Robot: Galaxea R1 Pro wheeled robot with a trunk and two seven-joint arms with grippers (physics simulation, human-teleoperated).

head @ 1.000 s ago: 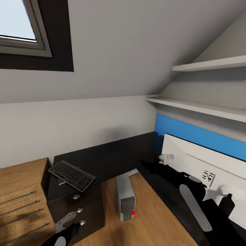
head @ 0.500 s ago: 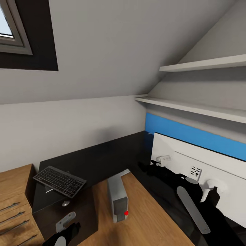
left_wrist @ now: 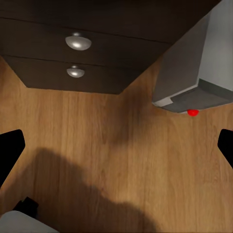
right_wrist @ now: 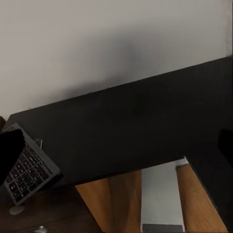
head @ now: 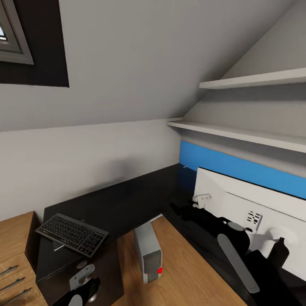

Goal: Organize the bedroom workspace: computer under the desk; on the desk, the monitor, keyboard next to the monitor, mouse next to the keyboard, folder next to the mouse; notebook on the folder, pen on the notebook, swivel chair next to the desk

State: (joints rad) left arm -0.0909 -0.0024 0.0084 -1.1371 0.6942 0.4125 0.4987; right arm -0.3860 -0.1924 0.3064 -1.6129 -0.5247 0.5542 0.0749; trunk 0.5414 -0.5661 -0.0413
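The desk (head: 127,199) is a glossy black L against the wall. The keyboard (head: 71,234) lies askew on its left end and also shows in the right wrist view (right_wrist: 26,167). The computer (head: 148,253) stands on the wood floor in the desk's inner corner, red dot facing me; the left wrist view has it too (left_wrist: 194,58). The monitor (head: 238,199) stands at the right with its white back to me. Its foot is hidden by my right arm. My right gripper (right_wrist: 116,145) hangs open over the desk. My left gripper (left_wrist: 116,145) is open above the floor.
A black drawer unit (head: 80,272) with round knobs (left_wrist: 77,41) sits under the desk's left end, beside a wood dresser (head: 15,238). Two white shelves (head: 238,132) and a blue back panel (head: 238,163) line the right wall. A skylight (head: 12,38) sits in the sloped ceiling.
The view has swung to the right, so the skylight and dresser slid left in the picture. Against the blue panel, the monitor's left edge has shifted slightly to the right.
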